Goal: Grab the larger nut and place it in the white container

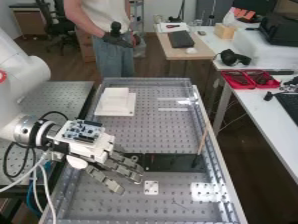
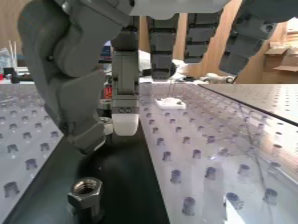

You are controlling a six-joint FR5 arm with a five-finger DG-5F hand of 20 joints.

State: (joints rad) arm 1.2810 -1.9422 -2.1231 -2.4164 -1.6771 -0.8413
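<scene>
Robot hand (image 1: 93, 149) open, fingers loosely straight. Hex nut (image 2: 84, 196) hole-up on dark strip (image 2: 133, 187), near thumb tip, apart from it.

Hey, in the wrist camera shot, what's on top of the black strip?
On the strip, a silver nut sits on a dark stub. Beyond it, some metal shows between the fingers, which partly cover it, so I can't tell what it is.
</scene>
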